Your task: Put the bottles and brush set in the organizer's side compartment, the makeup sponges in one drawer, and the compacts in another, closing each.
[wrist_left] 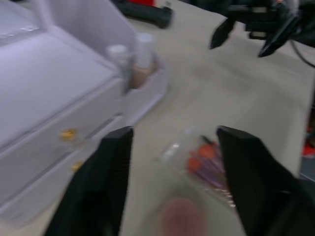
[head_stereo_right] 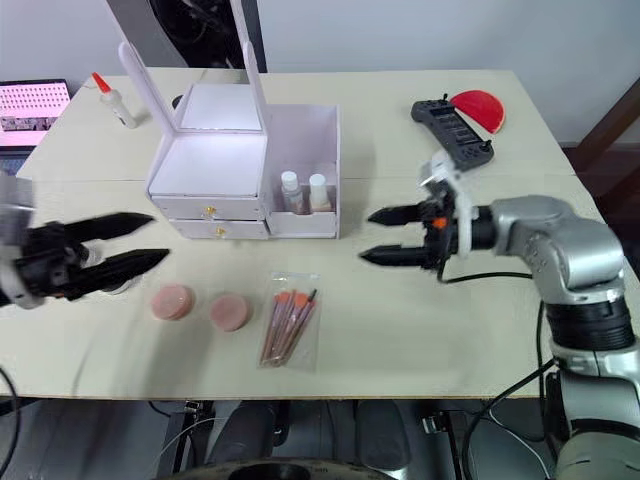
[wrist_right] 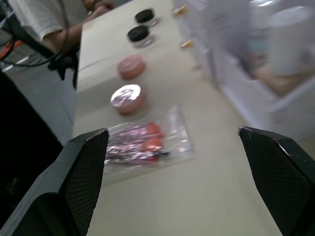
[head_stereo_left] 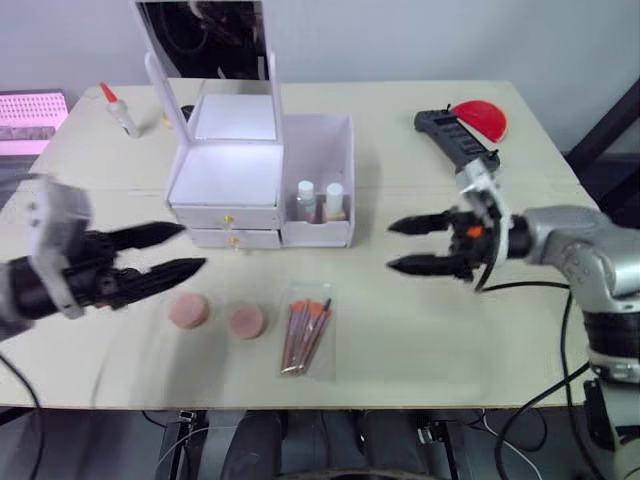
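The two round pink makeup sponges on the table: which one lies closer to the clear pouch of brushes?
The round pink makeup sponge right beside the clear brush pouch. The other pink sponge lies farther off, toward the left gripper.

Lit evenly and softly from above, casting only faint shadows under the organizer [head_stereo_left: 262,180] at upper centre. Smearing the left gripper [head_stereo_left: 190,250] at the left edge with motion blur. Glaring on 1 sponge [wrist_right: 127,97] and the pouch [wrist_right: 142,143]; blurring both wrist views throughout.
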